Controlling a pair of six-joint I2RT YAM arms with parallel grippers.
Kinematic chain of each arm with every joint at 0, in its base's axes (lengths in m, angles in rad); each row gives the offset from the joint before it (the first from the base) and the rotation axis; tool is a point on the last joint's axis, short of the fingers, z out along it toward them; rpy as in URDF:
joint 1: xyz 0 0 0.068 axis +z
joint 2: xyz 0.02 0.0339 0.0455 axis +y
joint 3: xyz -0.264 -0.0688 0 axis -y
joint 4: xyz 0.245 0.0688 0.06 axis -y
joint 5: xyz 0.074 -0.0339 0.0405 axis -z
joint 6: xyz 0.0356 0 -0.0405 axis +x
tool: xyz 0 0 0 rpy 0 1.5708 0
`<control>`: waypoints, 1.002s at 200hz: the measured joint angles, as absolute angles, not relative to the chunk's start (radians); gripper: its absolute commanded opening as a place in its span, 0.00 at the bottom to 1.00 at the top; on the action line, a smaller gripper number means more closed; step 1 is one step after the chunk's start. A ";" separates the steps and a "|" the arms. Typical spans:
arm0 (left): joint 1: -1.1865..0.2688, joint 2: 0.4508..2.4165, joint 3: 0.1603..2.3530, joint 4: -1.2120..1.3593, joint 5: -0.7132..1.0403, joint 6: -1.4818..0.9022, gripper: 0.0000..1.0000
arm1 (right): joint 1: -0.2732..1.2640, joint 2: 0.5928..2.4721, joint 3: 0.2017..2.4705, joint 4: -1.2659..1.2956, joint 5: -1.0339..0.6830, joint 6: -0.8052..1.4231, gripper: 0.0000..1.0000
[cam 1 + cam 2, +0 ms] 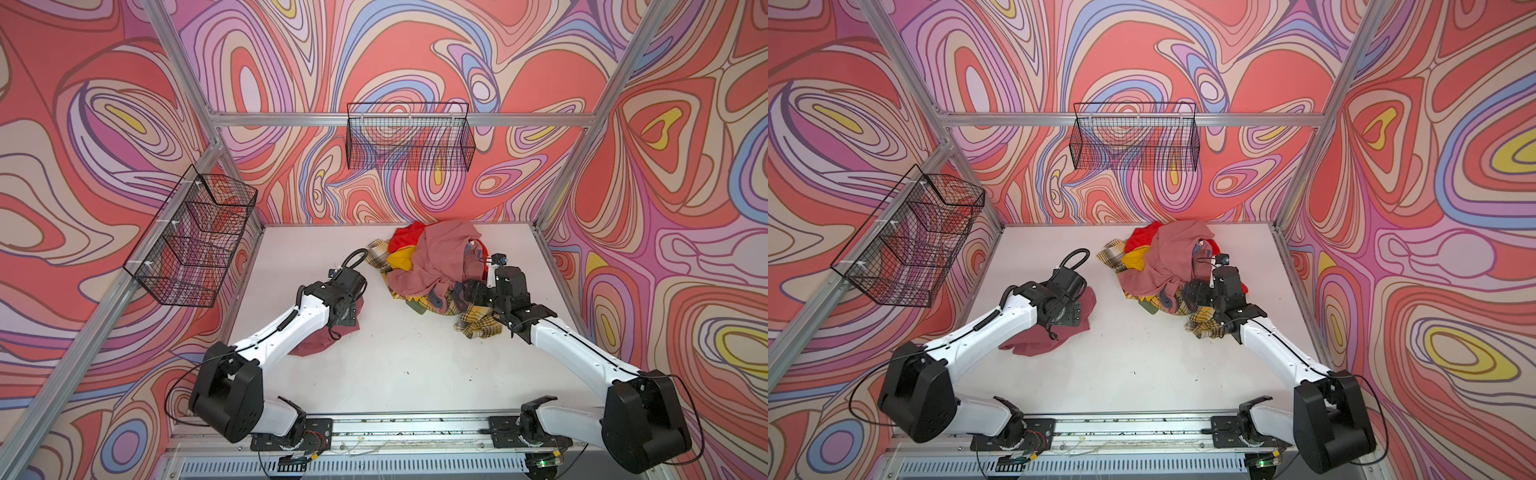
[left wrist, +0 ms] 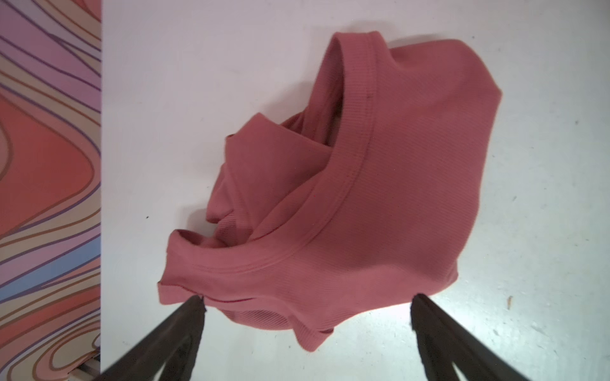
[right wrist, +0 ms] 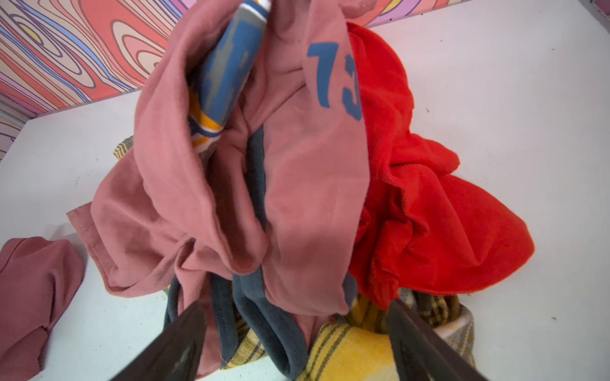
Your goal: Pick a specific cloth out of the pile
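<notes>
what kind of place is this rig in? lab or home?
Probably a lab robot cell, not a home: aluminium frame with swirl-printed wall panels, two robot arms mounted at a white table, wire baskets hung on the frame.

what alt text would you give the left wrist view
A crumpled rose-pink cloth with a ribbed hem lies loose on the white table. The left gripper hangs over its edge, jaws wide open and gripping nothing; a swirl-patterned wall borders the table.
</notes>
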State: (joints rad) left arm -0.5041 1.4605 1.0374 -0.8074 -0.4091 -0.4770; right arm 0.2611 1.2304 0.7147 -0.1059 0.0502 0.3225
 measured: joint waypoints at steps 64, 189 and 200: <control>-0.504 1.630 1.042 -0.746 -0.324 -0.388 1.00 | 0.261 1.194 0.699 -0.136 0.083 0.299 0.89; -0.368 1.757 1.066 -0.668 -0.071 -0.389 0.80 | 0.261 1.151 0.684 -0.151 0.119 0.273 0.91; -0.363 1.758 1.066 -0.667 -0.065 -0.390 0.72 | 0.261 1.151 0.684 -0.151 0.119 0.273 0.91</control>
State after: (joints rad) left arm -0.3630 1.7576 1.0657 -0.6674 -0.0650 -0.3897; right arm 0.2611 1.1507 0.6838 -0.1513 0.1188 0.2729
